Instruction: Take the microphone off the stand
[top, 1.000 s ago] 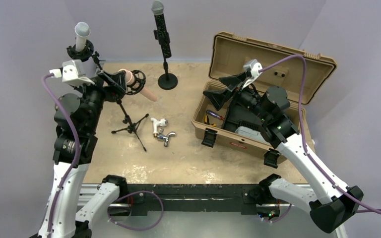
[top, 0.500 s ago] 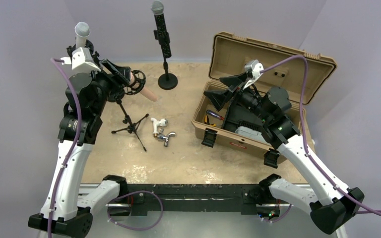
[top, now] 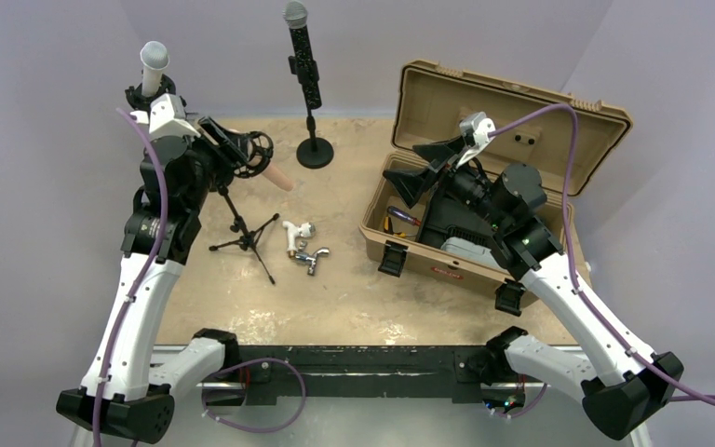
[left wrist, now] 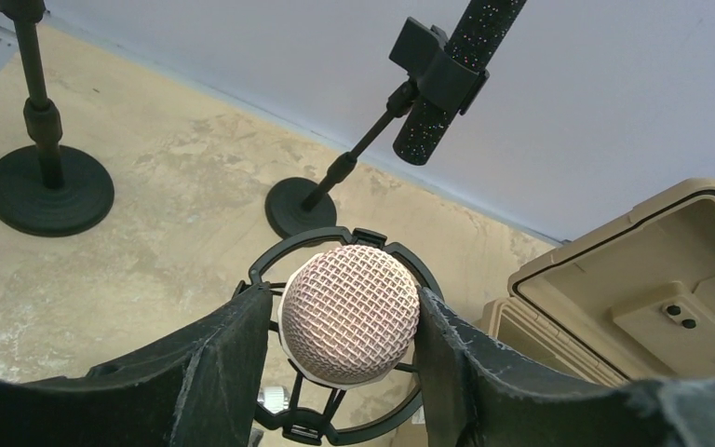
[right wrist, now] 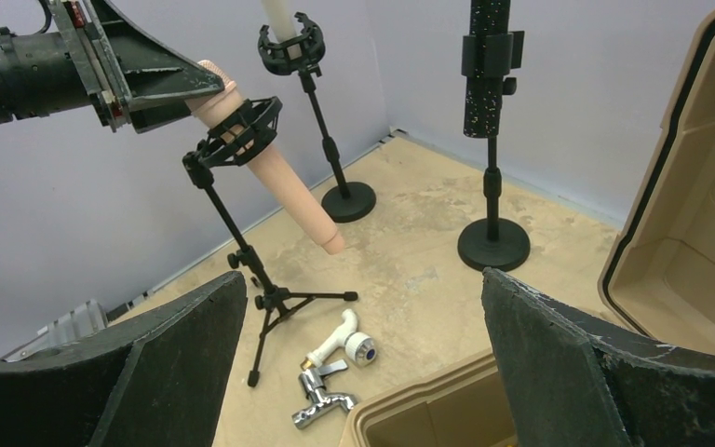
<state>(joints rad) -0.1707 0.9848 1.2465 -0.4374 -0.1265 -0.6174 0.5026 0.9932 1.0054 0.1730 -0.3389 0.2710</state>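
A pink microphone (top: 276, 177) sits tilted in a black shock mount (top: 260, 154) on a small tripod stand (top: 243, 230) at the left middle of the table. My left gripper (top: 232, 142) is at its upper end. In the left wrist view its fingers (left wrist: 223, 363) press on both sides of the mesh head (left wrist: 349, 312), which still sits inside the mount ring. The right wrist view shows the pink microphone (right wrist: 275, 182) still in the mount. My right gripper (top: 420, 167) is open and empty above the tan case, far from the stand.
A black speckled microphone (top: 303, 58) on a round-base stand is at the back centre. A white microphone (top: 154, 65) on a stand is at the back left. Two taps (top: 303, 248) lie beside the tripod. The open tan case (top: 512, 102) holds tools at the right.
My left arm has come down and pushed its gripper forward, so the fingers now enclose the pink microphone's head. The right arm has not moved.
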